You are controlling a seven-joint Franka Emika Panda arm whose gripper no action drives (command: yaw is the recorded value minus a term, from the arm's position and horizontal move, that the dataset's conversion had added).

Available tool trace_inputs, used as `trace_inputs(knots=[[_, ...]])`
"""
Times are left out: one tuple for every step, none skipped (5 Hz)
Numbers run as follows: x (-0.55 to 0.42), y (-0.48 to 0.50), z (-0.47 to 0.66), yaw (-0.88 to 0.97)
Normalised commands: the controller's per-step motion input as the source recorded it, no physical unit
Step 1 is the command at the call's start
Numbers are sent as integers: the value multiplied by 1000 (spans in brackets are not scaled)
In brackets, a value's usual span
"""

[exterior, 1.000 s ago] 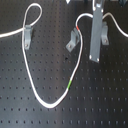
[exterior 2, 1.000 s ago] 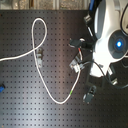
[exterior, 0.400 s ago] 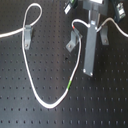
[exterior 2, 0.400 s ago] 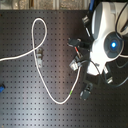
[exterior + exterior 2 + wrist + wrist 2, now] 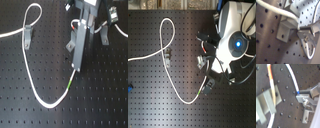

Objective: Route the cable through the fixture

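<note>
Your gripper (image 5: pixel 76 66) sits low over the perforated board (image 5: pixel 30 115), at the white cable (image 5: pixel 30 80) near its blue band (image 5: pixel 70 84). You cannot tell whether its fingers are apart or closed. The cable loops around the metal fixture (image 5: pixel 28 35) at the first exterior view's far left.

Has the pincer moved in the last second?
Yes. In the first exterior view the pincer has come down the picture and to the left, toward the cable's green band.

We see open bench (image 5: pixel 35 115) toward six o'clock in the first exterior view. At ten o'clock a fixture (image 5: pixel 27 35) stands in the way; the cable (image 5: pixel 30 80) loops across the middle.
</note>
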Motion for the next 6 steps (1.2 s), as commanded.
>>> trace_inputs(knots=[[-86, -171, 306, 854], [-99, -155, 263, 865], [-39, 37, 161, -166], [-241, -311, 158, 0], [-321, -464, 11, 0], [-80, -10, 2, -109]])
